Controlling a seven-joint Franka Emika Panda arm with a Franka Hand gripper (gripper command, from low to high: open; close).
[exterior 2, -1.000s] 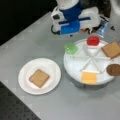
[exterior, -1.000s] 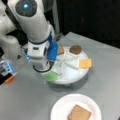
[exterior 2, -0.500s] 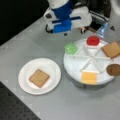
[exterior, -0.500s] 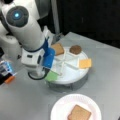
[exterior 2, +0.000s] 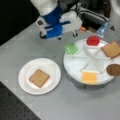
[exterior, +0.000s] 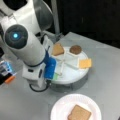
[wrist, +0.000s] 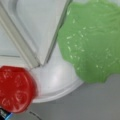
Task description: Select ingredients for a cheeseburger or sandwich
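Note:
In a front view my gripper hangs open just above and behind the green lettuce, holding nothing. The lettuce lies on the rim of the white segmented tray, next to the red tomato. Also on the tray are a bread square, a brown patty and orange cheese. Another bread square lies on the paper plate. In the wrist view the lettuce fills the upper right and the tomato the lower left. No sandwich stack shows.
My bulky arm hides the tray's left side in a front view, where the plate sits at the bottom. A blue and orange object lies at the table's left edge. Grey table surrounds tray and plate.
The arm has shifted a little along the tray's rim and now hangs over the lettuce. None of the ingredients has moved.

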